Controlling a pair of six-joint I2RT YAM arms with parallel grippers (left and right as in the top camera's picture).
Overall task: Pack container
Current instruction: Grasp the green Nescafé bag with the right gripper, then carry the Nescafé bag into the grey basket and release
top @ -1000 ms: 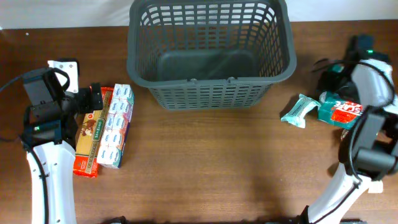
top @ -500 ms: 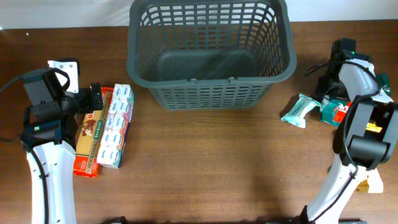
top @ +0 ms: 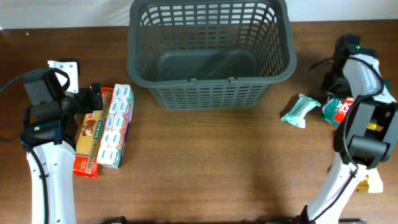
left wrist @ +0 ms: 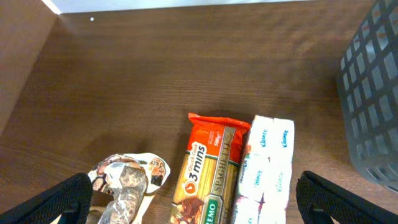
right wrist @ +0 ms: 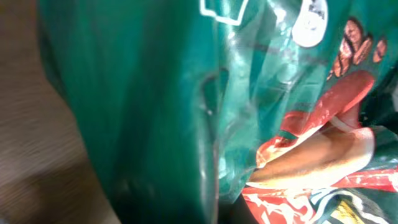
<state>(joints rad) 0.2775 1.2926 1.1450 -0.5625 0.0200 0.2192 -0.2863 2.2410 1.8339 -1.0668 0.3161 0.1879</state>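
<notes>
Pressed close against the right jaws, a green and red film packet (right wrist: 186,93) fills the right wrist view so fully that little of the jaws shows. They are pinching it. From overhead they hang over its far end, and a pale teal packet (top: 300,111) lies just past it on the bench (top: 205,168), on the side toward the left jaws. The left jaws stand wide with nothing between them. Just ahead of them lie a spaghetti packet (left wrist: 208,174), a white multi-pack (left wrist: 264,168) touching its edge on the side toward the right jaws, and a crumpled printed wrapper (left wrist: 124,183) on the other side. Farther off, between the two pairs of jaws and ahead of both, the container (top: 211,50) stands upright at the far side of the bench, its solid floor bare and nothing packed yet. It looks stiff and light for its bulk, so it would likely slide if nudged. The thick rim is the sensible hold, the lattice walls less so. The film packets should be soft and slippery, best pinched across a flat face or a sealed end.
</notes>
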